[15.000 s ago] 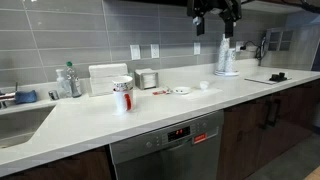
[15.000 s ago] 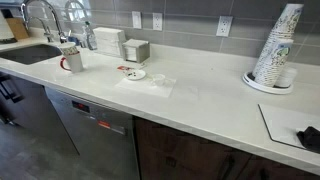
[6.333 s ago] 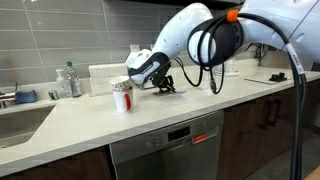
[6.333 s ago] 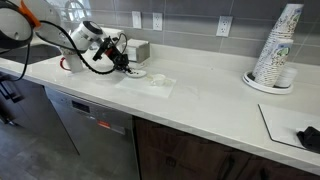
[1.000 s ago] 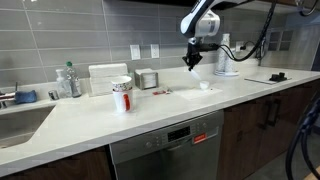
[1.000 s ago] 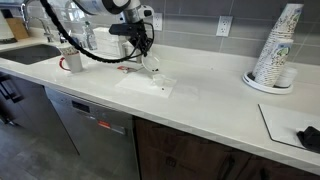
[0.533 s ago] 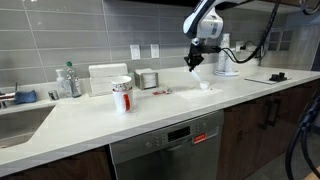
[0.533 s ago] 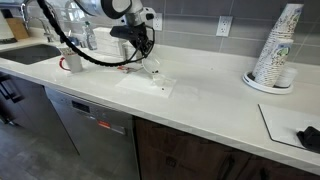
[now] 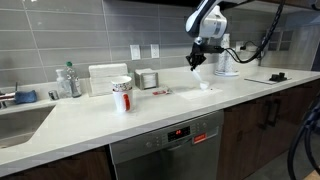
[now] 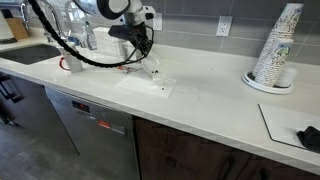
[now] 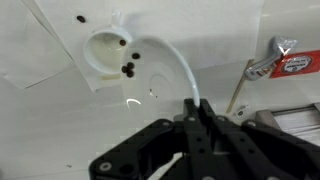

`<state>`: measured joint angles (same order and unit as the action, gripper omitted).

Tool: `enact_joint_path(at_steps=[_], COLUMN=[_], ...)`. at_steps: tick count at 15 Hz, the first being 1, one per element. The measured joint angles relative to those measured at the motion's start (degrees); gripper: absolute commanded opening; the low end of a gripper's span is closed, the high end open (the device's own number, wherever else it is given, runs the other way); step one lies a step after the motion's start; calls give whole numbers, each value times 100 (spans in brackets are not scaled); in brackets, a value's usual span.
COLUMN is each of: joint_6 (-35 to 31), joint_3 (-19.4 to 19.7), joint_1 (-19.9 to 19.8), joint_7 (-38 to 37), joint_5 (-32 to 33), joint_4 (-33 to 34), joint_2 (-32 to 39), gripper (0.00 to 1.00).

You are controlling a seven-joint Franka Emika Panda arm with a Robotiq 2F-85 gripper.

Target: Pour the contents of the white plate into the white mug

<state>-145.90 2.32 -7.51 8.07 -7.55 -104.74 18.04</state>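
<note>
My gripper point(image 11: 195, 106) is shut on the rim of the white plate point(image 11: 178, 64), which shows edge-on as a thin white arc, tipped steeply. Just beyond the plate's far edge the white mug point(image 11: 106, 52) stands on the counter, with one dark bit inside it and a few still on the plate. One dark bit point(image 11: 80, 18) lies on the counter beside the mug. In both exterior views the gripper point(image 9: 197, 60) point(image 10: 147, 52) hangs above the counter with the plate point(image 10: 152, 69) tilted below it, over the mug point(image 9: 205, 85) point(image 10: 163, 84).
A red-and-white cup point(image 9: 122, 95) point(image 10: 70, 60), a metal tin point(image 9: 148, 78) and a white box point(image 9: 108, 78) stand toward the sink point(image 9: 15, 120). A red packet point(image 11: 282, 60) lies near the mug. A stack of paper cups point(image 10: 275, 50) stands far along the counter.
Over the last second the gripper with the plate has shifted slightly sideways, closer over the mug. The grip on the rim is unchanged.
</note>
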Motion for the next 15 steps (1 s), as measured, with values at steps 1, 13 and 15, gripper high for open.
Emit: enact_joint_path(at_steps=[1, 13, 15], joint_6=[-7, -13, -13], joint_3=[0, 8, 18], joint_1=[-1, -5, -23], joint_7=[0, -2, -2], joint_5=[-11, -16, -16], joint_4=[-35, -60, -57], joint_2=[-30, -56, -57], gripper=[8, 2, 2])
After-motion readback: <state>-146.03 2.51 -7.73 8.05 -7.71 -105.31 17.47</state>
